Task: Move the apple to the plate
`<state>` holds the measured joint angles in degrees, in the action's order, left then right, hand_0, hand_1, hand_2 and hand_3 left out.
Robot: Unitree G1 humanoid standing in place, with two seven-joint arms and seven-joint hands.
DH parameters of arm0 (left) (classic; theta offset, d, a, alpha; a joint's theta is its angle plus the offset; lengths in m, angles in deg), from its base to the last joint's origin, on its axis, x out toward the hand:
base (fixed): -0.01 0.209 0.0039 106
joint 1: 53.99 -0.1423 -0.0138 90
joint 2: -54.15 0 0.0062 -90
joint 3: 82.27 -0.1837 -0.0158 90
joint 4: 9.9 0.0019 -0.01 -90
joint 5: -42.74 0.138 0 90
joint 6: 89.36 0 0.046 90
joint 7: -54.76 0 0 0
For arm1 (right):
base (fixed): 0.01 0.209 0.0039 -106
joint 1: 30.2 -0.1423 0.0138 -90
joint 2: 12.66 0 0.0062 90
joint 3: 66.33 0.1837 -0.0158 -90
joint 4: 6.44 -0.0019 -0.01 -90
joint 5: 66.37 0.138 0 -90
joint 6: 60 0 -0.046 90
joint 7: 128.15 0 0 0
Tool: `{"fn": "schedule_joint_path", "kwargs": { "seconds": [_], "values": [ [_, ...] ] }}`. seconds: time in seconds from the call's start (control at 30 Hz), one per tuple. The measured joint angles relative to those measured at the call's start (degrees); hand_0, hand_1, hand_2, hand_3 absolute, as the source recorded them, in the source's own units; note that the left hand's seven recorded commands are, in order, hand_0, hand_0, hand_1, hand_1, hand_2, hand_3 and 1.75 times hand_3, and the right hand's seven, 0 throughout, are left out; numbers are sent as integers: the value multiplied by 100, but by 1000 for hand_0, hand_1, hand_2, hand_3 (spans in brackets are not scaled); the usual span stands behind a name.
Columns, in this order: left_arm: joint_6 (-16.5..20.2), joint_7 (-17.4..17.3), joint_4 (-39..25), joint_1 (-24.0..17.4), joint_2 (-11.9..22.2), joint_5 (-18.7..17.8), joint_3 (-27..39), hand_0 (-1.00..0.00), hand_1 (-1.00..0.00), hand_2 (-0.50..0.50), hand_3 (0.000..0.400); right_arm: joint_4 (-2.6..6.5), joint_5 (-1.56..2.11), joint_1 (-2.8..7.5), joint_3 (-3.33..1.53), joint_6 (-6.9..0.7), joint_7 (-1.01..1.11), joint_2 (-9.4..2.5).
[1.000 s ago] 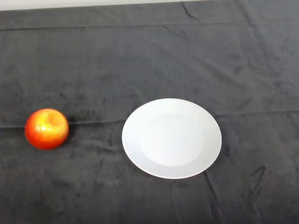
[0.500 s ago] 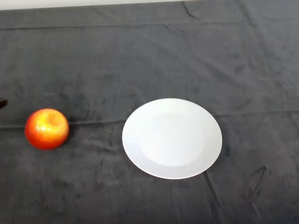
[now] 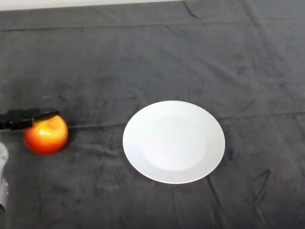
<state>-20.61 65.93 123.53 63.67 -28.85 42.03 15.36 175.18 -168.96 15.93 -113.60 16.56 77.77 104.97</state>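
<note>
A red and yellow apple (image 3: 46, 137) sits on the dark cloth at the left side of the head view. A white round plate (image 3: 174, 141) lies empty in the middle, well to the apple's right. My left hand (image 3: 24, 118) comes in from the left edge. One straight black finger reaches across the top back of the apple, at or just above its surface. The rest of the hand is outside the view. Nothing is curled round the apple.
The silver-grey forearm (image 3: 3, 176) shows at the lower left edge. The dark cloth (image 3: 157, 57) covers the whole table, with creases; a pale strip runs along its far edge at the top.
My left hand has come in from the left edge and now reaches over the apple's top. The forearm has appeared at the lower left. The apple and plate have stayed put.
</note>
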Motion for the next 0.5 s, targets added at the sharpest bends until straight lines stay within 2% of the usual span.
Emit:
{"fn": "schedule_joint_path", "kwargs": {
  "seconds": [0.3, 0.5],
  "values": [
    [195, -260, -4, -239, -35, 265, -493, 0, 0, 0, 0, 0, 0, 0, 0, -2, 0, 0],
    [358, -347, -2, -243, -33, 678, -737, 0, 0, 0, 0, 0, 0, 0, 0, -2, 0, 0]
  ]
}}
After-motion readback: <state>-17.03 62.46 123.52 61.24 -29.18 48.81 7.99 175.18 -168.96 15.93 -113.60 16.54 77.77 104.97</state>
